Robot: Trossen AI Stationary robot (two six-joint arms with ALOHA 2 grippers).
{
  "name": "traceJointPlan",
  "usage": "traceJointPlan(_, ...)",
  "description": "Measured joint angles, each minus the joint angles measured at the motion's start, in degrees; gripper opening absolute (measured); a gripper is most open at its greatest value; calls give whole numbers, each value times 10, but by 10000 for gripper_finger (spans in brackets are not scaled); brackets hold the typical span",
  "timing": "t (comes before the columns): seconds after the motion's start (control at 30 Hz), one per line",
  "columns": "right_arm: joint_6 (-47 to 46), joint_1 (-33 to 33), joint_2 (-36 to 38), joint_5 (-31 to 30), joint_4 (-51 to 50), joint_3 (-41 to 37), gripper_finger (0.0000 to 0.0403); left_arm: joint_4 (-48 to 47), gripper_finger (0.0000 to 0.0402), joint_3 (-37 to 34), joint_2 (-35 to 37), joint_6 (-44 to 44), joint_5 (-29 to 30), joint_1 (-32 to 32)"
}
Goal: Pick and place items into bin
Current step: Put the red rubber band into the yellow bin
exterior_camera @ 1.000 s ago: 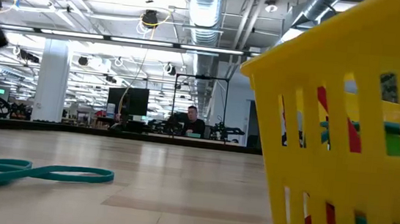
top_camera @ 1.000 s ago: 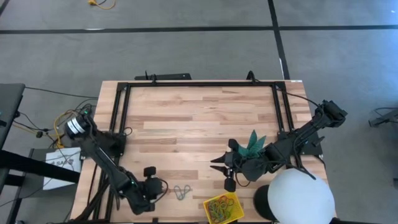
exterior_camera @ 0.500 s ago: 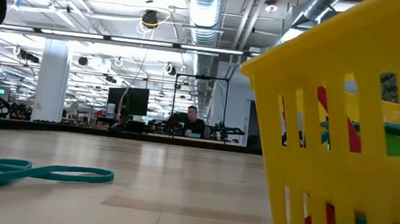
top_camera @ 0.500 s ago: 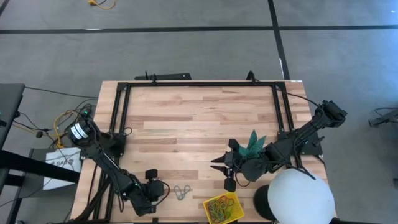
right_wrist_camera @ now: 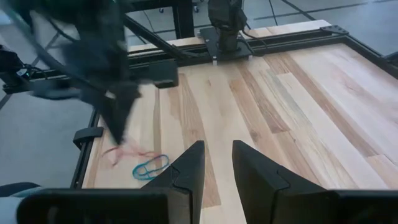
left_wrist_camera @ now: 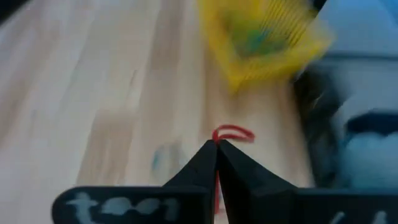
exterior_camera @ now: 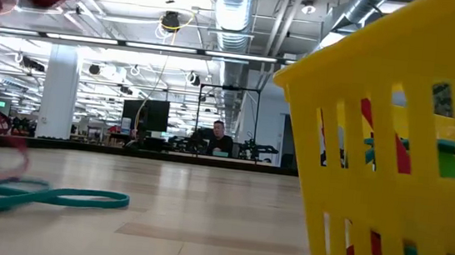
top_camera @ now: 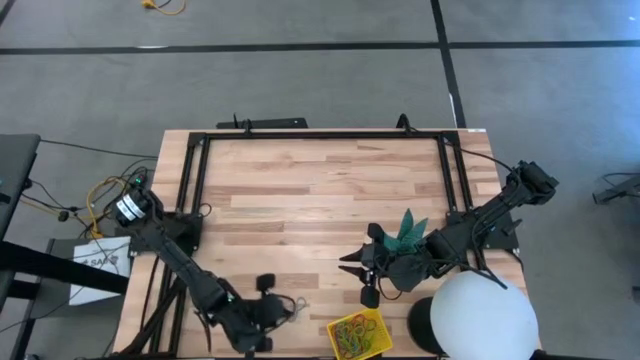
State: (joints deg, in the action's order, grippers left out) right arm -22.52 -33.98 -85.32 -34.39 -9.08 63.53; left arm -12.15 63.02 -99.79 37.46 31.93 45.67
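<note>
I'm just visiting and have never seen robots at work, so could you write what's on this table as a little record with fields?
Table: pale wooden top with a black frame
Left hand: shut on a red loop, near the table's front edge
Right hand: open, empty, waiting above the wood
Loose item: teal loop lying flat on the table
Bin: yellow tray already holding several coloured loops
Other things: teal paper star; big white sphere
</note>
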Motion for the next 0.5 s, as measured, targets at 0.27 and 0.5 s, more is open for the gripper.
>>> traceJointPlan(0.27, 0, 0, 0, 0, -3, 0, 76, 177, 0, 75, -2, -192, -117, -68)
traceJointPlan(0.5, 0, 4, 0, 0, -14, 0, 76, 351, 0, 75, -65, -249, -236, -128)
